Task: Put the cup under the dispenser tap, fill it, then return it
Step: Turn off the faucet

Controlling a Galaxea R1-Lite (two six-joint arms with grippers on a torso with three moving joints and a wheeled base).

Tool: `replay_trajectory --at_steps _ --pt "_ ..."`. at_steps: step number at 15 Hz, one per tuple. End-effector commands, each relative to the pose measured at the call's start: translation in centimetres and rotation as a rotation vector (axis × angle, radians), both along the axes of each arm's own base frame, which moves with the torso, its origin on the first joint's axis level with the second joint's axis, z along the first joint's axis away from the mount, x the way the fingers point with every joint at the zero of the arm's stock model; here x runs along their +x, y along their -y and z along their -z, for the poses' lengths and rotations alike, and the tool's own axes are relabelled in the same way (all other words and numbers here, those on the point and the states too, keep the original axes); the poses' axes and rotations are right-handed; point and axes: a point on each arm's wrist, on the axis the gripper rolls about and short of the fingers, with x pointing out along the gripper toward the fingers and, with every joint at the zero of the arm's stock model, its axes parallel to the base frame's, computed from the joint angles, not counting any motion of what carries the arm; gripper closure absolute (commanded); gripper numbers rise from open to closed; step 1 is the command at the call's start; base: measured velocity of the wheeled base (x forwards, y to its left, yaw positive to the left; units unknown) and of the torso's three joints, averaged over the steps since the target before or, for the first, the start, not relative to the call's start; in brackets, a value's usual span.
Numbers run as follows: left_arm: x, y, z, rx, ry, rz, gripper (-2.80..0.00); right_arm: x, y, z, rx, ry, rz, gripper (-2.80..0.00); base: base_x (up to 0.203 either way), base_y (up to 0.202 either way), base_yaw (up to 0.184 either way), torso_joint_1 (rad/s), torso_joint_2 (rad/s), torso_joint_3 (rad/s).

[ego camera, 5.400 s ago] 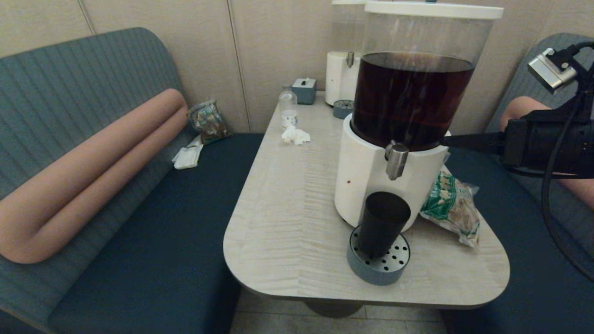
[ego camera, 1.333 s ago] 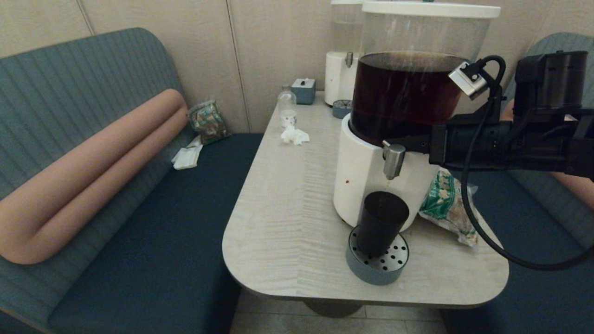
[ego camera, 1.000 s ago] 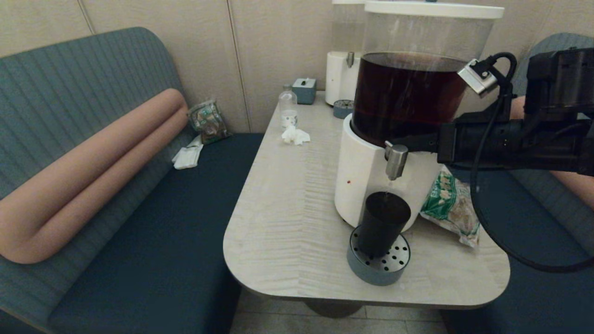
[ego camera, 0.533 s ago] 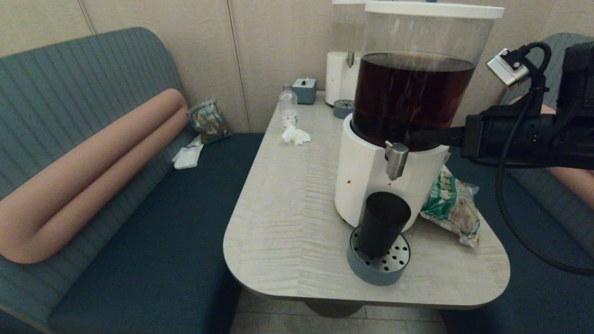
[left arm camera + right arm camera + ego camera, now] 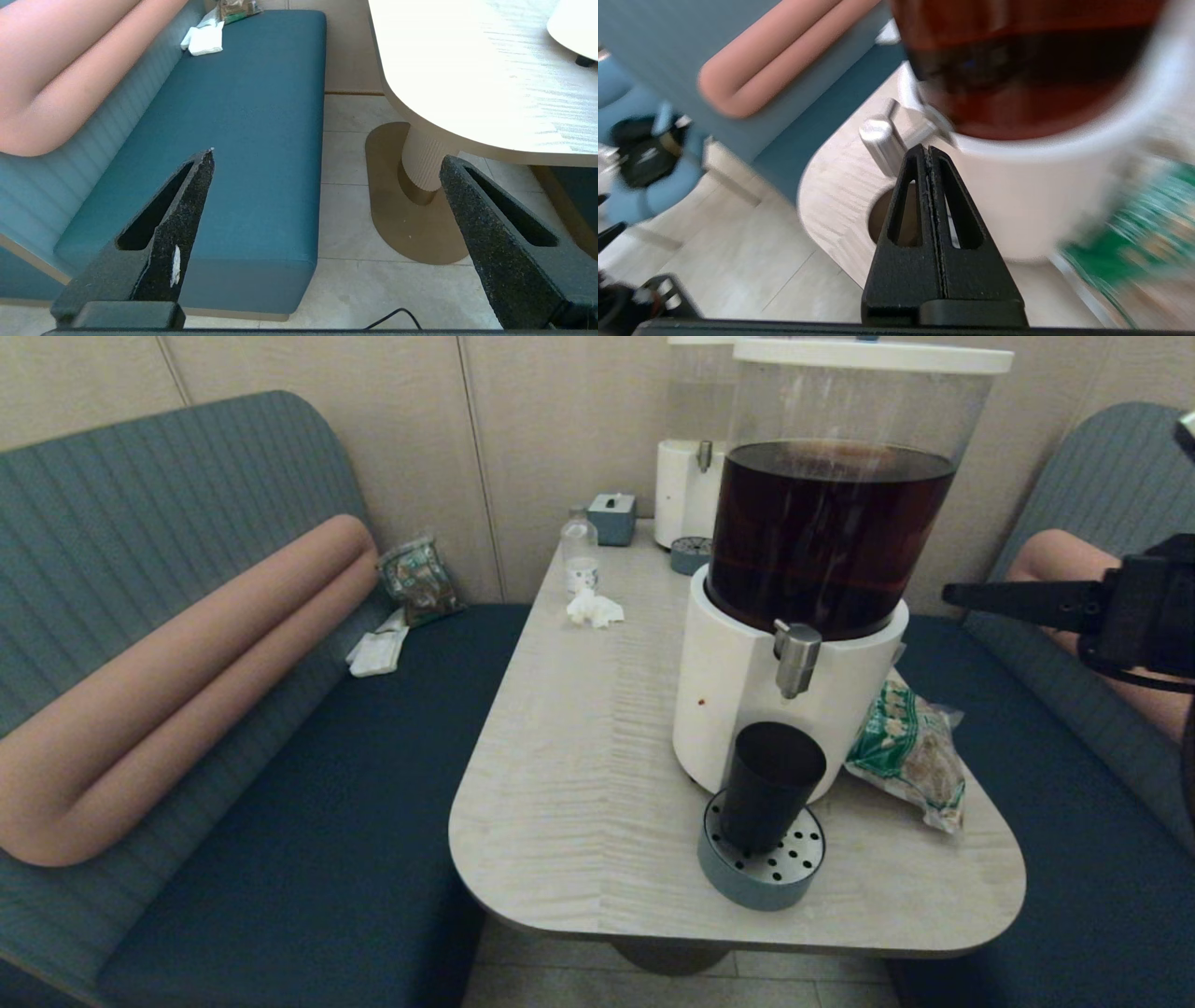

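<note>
Beige panelled wall (image 5: 392, 420) behind. Teal booth seats (image 5: 308, 821) flank a pale wood counter (image 5: 579, 747) on a pedestal; pink bolster (image 5: 177, 681) on backrest. Tiled floor (image 5: 345, 219) below the spread left-wrist jaws.

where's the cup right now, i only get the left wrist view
observer: The cup stands upright on the drip tray, straight under the tap.
operator: is anything pouring
observer: No stream shows at the tap. The cup is too dark to judge its level.
operator: my left gripper is open beside the bench, what about the right one
observer: The right gripper is shut on nothing, out to the right of the dispenser, touching neither tap nor cup.
</note>
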Motion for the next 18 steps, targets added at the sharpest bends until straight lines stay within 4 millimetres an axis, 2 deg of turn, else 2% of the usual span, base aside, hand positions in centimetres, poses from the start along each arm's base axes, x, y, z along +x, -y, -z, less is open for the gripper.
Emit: replay_trajectory --at_steps 1,4,6,9,14,17,18 --pt "0.0 0.0 0.0 -0.001 -0.001 0.0 -2.8 -6.2 2.0 -1.6 0.006 0.122 0.077 0.0 0.0 0.0 0.0 0.0 0.0 0.0" --pt "0.0 0.0 0.0 -0.001 -0.001 0.0 -2.8 -12.7 3.2 -1.1 -0.011 0.184 0.191 0.0 0.0 0.0 0.0 0.0 0.0 0.0" --pt "0.0 0.0 0.0 -0.001 -0.001 0.0 -2.8 -16.2 3.2 0.9 -0.025 0.21 0.241 0.0 0.0 0.0 0.0 0.0 0.0 0.0" --pt "0.0 0.0 0.0 -0.001 -0.001 0.0 -2.8 -20.1 2.7 4.7 -0.092 0.252 0.26 0.0 0.0 0.0 0.0 0.0 0.0 0.0" --pt "0.0 0.0 0.0 -0.001 -0.001 0.0 -2.8 -23.9 2.2 7.5 -0.141 0.298 0.254 0.0 0.0 0.0 0.0 0.0 0.0 0.0" --pt "0.0 0.0 0.0 -0.001 -0.001 0.0 -2.8 -24.0 2.3 9.2 -0.142 0.285 0.276 0.0 0.0 0.0 0.0 0.0 0.0 0.0" --pt "0.0 0.0 0.0 -0.002 -0.001 0.0 -2.8 -23.4 2.4 9.0 -0.142 0.276 0.283 0.0 0.0 0.0 0.0 0.0 0.0 0.0"
